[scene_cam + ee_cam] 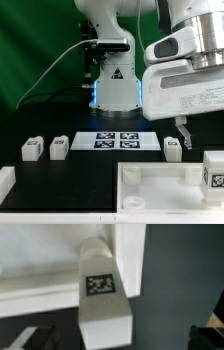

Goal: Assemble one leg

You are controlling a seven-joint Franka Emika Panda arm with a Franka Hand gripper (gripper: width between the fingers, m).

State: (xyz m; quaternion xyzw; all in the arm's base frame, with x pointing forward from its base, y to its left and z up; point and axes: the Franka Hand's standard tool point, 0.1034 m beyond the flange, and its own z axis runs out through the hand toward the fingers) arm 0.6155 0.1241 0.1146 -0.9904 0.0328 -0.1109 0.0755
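A leg (213, 170), a white block with a black-and-white tag, stands at the right corner of the large white panel (160, 192). In the wrist view this leg (102, 291) lies against the panel's edge (45, 263), its tag facing the camera. My gripper (198, 135) hangs just above it, open and empty. In the wrist view the gripper (120, 339) has its dark fingertips (30, 339) wide on either side of the leg, not touching it. Three more legs lie on the table: two on the exterior view's left (32, 149) (58, 148) and one right of centre (172, 148).
The marker board (118, 140) lies in front of the robot base (112, 85). A white part (5, 183) sits at the exterior view's left edge. The panel fills the right half of the table's front in the exterior view.
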